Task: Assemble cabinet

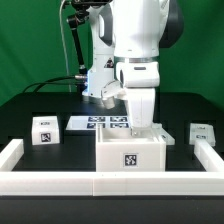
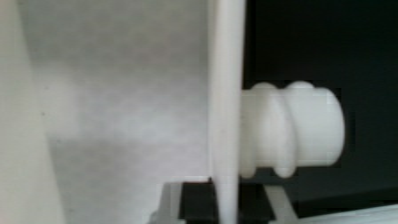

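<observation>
Exterior view | cabinet body (image 1: 110,155) | front tag (image 1: 130,158) black-and-white, unreadable

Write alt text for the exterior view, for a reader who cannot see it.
A white robot arm reaches down to the box-shaped cabinet body at front centre. A small tagged piece lies on the black table at the view's left, a second piece at its right; the marker board lies behind.

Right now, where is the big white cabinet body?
In the exterior view the cabinet body stands front and centre, between the marker board behind it and the low border wall in front.
</observation>
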Available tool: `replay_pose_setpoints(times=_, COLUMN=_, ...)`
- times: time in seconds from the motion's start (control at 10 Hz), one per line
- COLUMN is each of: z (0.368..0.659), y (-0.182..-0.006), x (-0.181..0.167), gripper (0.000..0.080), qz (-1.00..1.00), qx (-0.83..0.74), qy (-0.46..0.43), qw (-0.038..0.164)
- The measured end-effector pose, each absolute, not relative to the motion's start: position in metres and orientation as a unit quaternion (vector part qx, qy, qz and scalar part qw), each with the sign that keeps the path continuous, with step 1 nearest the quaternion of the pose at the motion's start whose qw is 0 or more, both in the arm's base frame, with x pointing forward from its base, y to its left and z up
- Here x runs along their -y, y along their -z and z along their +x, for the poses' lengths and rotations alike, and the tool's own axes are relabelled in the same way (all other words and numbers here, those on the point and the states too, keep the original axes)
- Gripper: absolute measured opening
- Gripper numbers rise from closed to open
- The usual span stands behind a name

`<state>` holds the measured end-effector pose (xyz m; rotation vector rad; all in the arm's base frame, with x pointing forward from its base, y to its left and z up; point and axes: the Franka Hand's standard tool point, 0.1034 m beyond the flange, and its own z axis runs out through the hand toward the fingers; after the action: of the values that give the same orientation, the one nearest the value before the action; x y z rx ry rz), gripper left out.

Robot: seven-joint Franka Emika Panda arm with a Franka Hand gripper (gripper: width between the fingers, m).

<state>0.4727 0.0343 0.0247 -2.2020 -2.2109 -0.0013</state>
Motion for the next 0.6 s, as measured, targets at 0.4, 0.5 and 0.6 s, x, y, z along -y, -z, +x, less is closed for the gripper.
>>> replay_pose_setpoints(times=0.4, z=0.495, y=-0.025, x=-0.064, gripper=0.0035, qz=-0.707, qx=0.707, qy=0.012, qw=0.012)
replay_pose_setpoints(times=0.5, z=0.5, y=-0.025, x=-0.072, gripper=0.0035, qz=-0.705, qx=0.709, qy=0.014, qw=0.013)
replay_pose_setpoints(times=0.6, z=0.506, y=-0.025, x=-0.079, gripper=0.0035, qz=-0.704, qx=0.71, qy=0.018, qw=0.013)
